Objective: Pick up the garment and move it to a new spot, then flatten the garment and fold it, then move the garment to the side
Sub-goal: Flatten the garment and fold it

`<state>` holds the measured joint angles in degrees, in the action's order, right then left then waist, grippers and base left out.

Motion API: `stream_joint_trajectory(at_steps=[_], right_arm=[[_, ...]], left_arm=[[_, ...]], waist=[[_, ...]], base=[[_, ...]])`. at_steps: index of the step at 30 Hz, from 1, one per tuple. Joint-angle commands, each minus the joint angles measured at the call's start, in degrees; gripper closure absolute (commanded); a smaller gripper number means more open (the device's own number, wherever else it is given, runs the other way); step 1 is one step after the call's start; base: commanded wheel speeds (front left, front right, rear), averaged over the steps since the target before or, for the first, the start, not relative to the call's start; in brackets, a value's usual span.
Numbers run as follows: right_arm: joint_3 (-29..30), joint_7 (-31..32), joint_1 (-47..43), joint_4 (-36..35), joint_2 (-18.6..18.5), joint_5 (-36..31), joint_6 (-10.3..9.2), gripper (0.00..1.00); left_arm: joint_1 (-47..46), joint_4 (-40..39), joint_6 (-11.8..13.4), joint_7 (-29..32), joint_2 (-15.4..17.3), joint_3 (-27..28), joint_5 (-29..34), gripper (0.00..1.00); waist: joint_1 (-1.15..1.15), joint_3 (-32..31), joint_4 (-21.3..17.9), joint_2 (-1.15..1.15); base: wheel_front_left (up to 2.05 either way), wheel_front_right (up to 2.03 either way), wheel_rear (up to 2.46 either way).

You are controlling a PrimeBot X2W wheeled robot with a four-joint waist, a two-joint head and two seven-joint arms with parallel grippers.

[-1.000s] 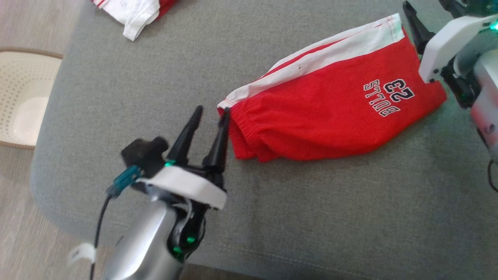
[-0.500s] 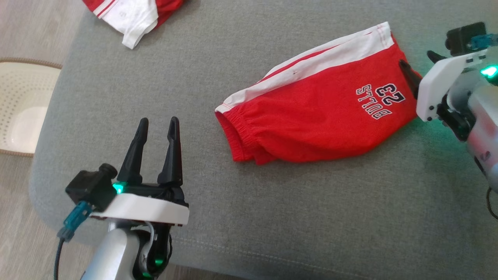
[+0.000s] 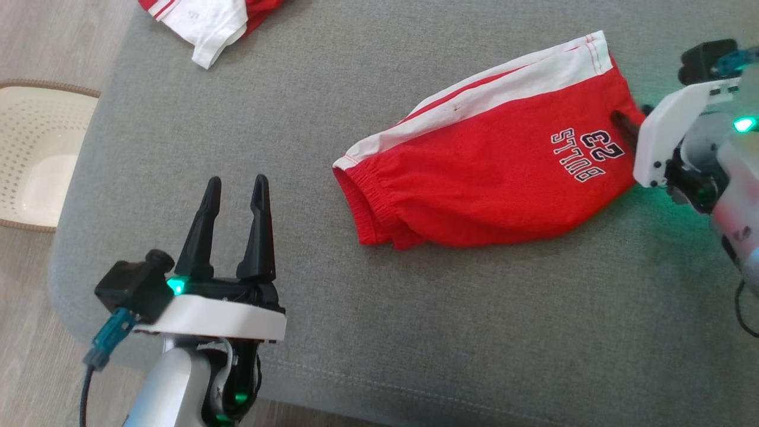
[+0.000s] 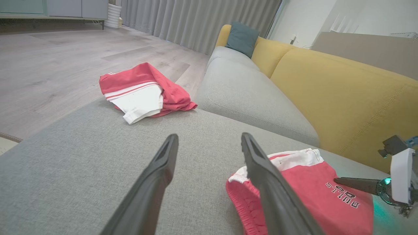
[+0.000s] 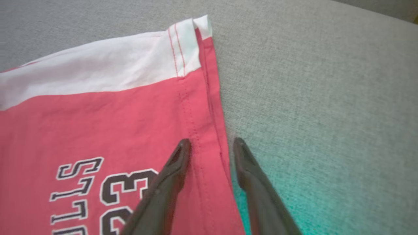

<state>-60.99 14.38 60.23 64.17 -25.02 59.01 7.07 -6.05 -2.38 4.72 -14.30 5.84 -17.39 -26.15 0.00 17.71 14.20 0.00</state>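
The garment (image 3: pixel 492 178) is a pair of red shorts with a white side band and "BULLS 23" lettering, lying folded flat on the grey sofa cushion (image 3: pixel 367 332). My left gripper (image 3: pixel 236 181) stands open over bare cushion, well left of the waistband, holding nothing; in the left wrist view the garment (image 4: pixel 313 195) lies at lower right. My right gripper (image 3: pixel 633 117) is at the shorts' right hem. The right wrist view shows the right gripper (image 5: pixel 211 142) straddling the hem of the garment (image 5: pixel 98 117), one finger on red cloth, the other on cushion, jaws still apart.
A second red and white garment (image 3: pixel 201 24) lies crumpled at the cushion's far left corner. A white perforated basket (image 3: pixel 35 148) sits on the floor left of the sofa. The yellow sofa back (image 4: pixel 326 91) rises behind the shorts. The cushion's front edge runs just below my left gripper.
My left gripper drew back from the waistband toward the lower left. My right gripper came down onto the right hem, and its jaws have narrowed around it.
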Motion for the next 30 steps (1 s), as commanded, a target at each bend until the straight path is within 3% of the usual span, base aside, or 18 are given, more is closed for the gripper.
stream_joint_trajectory(at_steps=[1,2,3,4,13,23,30], right_arm=[[-0.8,0.8,-2.1,-1.1,-0.3,0.6,0.42,0.57],[-1.0,1.0,-2.2,-1.5,-0.4,0.9,0.42,0.66],[-1.1,1.2,-2.2,-1.8,-0.5,1.2,0.42,0.88],[-1.3,1.2,-2.2,-2.0,-0.5,1.4,0.42,1.00],[-0.5,-3.3,-2.5,-2.8,0.2,4.0,0.42,1.00],[0.7,-12.4,-6.1,-4.6,0.6,6.5,0.42,1.00],[1.0,-15.5,-7.2,-2.8,3.0,6.3,0.42,1.00]], left_arm=[[-0.5,-1.9,-0.3,-0.7,0.3,2.6,0.6,0.00],[-0.5,-1.9,-0.3,-0.7,0.2,2.7,0.7,0.00],[-0.5,-1.9,-0.4,-0.7,0.1,2.8,0.8,0.00],[-0.6,-1.8,-0.5,-0.7,0.1,2.9,0.9,0.00],[-1.0,-1.9,-1.7,-0.7,0.2,4.0,2.5,0.00],[-1.6,-1.6,-1.9,-0.7,1.2,6.5,5.7,0.00],[-1.4,-0.9,-2.1,-0.7,1.3,7.0,6.4,0.00]], waist=[[0.00,0.0,-0.2,0.00],[0.00,0.0,-0.3,0.00],[0.00,-0.1,-0.4,0.00],[0.00,-0.1,-0.5,0.00],[0.00,-1.1,-3.7,0.00],[0.00,-2.8,-13.5,0.00],[0.00,-3.2,-18.6,0.00]], base=[[0.00,0.00,0.00],[0.00,0.00,0.00],[0.00,0.00,0.00],[0.00,0.00,0.00],[0.00,0.00,0.00],[0.00,0.00,0.00],[0.00,0.00,0.00]])
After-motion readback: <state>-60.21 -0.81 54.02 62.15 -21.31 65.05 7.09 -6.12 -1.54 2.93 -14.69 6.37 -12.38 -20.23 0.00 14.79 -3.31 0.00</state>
